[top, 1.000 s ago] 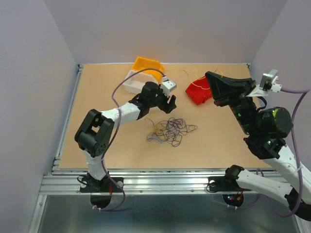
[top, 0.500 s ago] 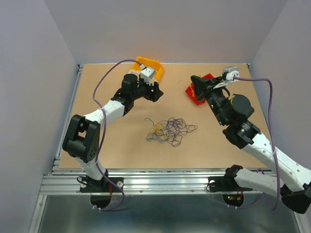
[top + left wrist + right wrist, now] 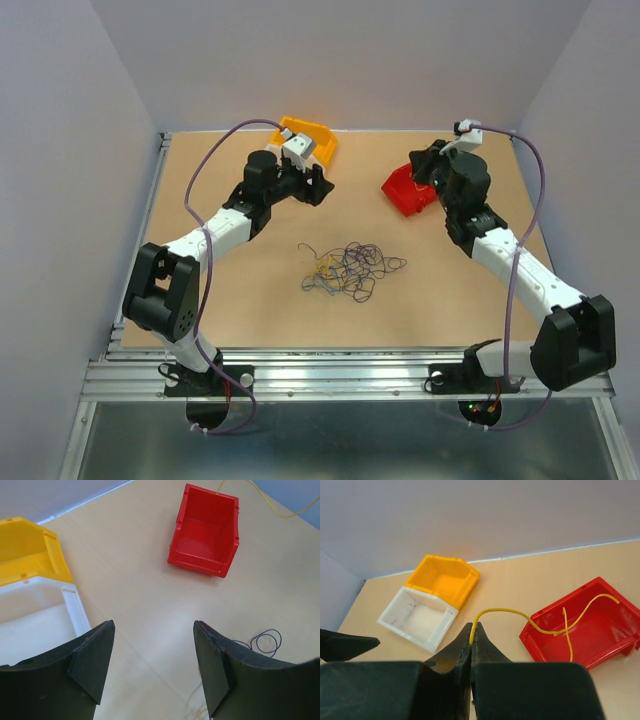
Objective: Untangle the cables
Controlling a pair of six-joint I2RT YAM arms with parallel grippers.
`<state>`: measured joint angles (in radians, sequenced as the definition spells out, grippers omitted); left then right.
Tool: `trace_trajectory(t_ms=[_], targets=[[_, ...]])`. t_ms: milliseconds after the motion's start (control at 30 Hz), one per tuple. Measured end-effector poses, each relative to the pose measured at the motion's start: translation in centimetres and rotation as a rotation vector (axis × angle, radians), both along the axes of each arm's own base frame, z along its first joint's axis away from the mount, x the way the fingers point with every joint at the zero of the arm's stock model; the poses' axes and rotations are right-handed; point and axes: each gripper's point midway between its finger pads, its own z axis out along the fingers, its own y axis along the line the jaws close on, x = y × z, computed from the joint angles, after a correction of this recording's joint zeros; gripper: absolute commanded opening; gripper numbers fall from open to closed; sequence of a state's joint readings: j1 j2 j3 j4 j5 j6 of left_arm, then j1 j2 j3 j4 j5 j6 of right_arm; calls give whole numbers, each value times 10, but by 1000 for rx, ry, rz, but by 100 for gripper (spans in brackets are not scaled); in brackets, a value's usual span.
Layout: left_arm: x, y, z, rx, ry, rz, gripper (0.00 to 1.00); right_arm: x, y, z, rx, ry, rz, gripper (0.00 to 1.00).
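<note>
1. Left gripper (image 3: 152, 630) hangs wide open and empty near the yellow bin (image 3: 310, 135).
2. The cables (image 3: 350, 268) lie clumped between the arms.
3. Right gripper (image 3: 471, 630), pinched tight on one yellow strand (image 3: 495, 609) trailing into the red bin (image 3: 400, 195), should move over it before letting go.

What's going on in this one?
Two robot arms are working on a tangle of thin cables. The right gripper is shut on a yellow wire that trails across the red bin. The left gripper is open and empty, hovering near the white bin and yellow bin. The knotted clump lies mid-table, with neither gripper touching it.
</note>
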<state>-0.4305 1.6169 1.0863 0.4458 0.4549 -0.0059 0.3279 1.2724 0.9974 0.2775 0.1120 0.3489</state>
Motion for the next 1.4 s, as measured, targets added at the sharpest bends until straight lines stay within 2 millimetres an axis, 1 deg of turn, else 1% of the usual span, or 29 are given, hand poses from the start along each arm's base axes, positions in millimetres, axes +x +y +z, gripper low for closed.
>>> trace_trajectory(t_ms=[100,167,333,533,667,733,800,933,967,1000,1167,1300,1400], targets=[[0,0,0,0,-1,0,75,10,-1,-19,-4,41,-19,1],[0,0,0,0,0,0,75,16,-3,-25,-7,48,-40,0],[-1,1,-2,1,1,1,75,26,-14,-33,-18,53,-108,1],[-2,1,-3,1,1,1,75,34,-26,-49,-40,83,-168,1],[-1,1,-3,1,1,3,75,40,-38,-55,-44,93,-211,1],[-1,2,-3,2,0,4,75,45,-47,-61,-46,101,-233,0],[-1,2,-3,2,0,5,75,52,-56,-72,-52,120,-253,1],[-1,1,-3,1,0,4,75,63,-67,-109,-77,197,-276,1],[-1,1,-3,1,0,4,75,64,-68,-115,-81,210,-276,1],[-1,1,-3,1,0,4,75,66,-67,-127,-89,234,-272,0],[-1,1,-3,1,0,4,75,71,-60,-161,-107,304,-238,0],[-1,1,-3,1,0,3,75,80,-57,-175,-110,333,-233,0],[-1,1,-3,1,-1,4,75,88,-56,-178,-111,342,-239,1]])
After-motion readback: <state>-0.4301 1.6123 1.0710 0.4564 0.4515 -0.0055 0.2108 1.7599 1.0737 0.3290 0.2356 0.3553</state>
